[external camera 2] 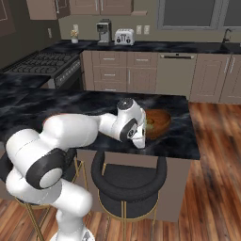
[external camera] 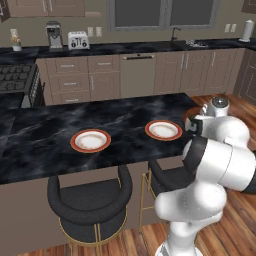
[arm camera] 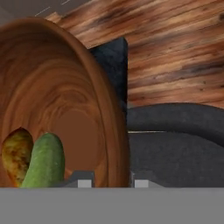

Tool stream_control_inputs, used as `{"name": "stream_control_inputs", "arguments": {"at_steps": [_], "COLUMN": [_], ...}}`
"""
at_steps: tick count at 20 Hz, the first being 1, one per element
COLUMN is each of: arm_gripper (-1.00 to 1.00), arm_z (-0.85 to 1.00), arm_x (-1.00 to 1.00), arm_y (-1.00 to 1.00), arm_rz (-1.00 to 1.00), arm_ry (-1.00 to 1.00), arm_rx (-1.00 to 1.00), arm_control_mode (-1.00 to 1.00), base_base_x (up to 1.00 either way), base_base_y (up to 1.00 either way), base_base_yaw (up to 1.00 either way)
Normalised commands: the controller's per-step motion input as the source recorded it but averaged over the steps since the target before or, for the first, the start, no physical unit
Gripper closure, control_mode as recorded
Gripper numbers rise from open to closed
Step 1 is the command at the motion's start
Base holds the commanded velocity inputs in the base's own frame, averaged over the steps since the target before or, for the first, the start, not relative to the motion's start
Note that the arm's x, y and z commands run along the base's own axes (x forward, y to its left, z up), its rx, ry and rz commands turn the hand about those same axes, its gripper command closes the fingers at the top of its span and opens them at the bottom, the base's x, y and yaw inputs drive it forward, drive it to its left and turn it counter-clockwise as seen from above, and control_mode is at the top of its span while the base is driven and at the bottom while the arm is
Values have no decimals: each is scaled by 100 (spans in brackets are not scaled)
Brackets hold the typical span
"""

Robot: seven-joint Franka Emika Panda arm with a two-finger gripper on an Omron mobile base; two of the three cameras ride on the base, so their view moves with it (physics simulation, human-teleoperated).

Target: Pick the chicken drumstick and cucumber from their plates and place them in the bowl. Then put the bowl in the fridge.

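The brown wooden bowl (arm camera: 57,100) (external camera 2: 157,121) is near the front right edge of the black marble island. Inside it lie the brownish chicken drumstick (arm camera: 16,155) and the dark green cucumber (arm camera: 43,162), side by side. My gripper (arm camera: 111,183) is shut on the bowl's rim, one fingertip inside the bowl and one outside. Two white plates with orange-red rims (external camera: 90,140) (external camera: 163,130) rest bare on the island. The fridge is out of view.
Two black round stools (external camera: 90,200) (external camera 2: 128,181) stand against the island's near side. A stove (external camera: 15,77) is at the far left. A coffee machine (external camera: 54,35) and toaster (external camera: 78,40) sit on the back counter. Wooden floor (external camera 2: 212,155) lies to the right.
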Motion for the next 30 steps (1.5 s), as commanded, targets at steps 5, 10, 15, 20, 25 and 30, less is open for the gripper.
{"name": "stream_control_inputs", "arguments": {"at_steps": [5, 10, 15, 20, 25, 30], "arm_gripper": [100, 100, 100, 100, 100, 100], "arm_z": [40, 33, 24, 16, 12, 22], "arm_x": [-38, -39, -8, -11, -30, -33], "arm_y": [33, 36, 49, 52, 26, 29], "arm_rz": [-36, -35, -21, -1, 3, 12], "arm_ry": [-8, -17, -22, -10, 3, 12], "arm_rx": [38, 41, 21, 4, -1, -4], "arm_control_mode": [-100, -100, -100, -100, -100, -100], "base_base_x": [0, 0, 0, 0, 0, 0], "base_base_y": [0, 0, 0, 0, 0, 0], "base_base_yaw": [0, 0, 0, 0, 0, 0]}}
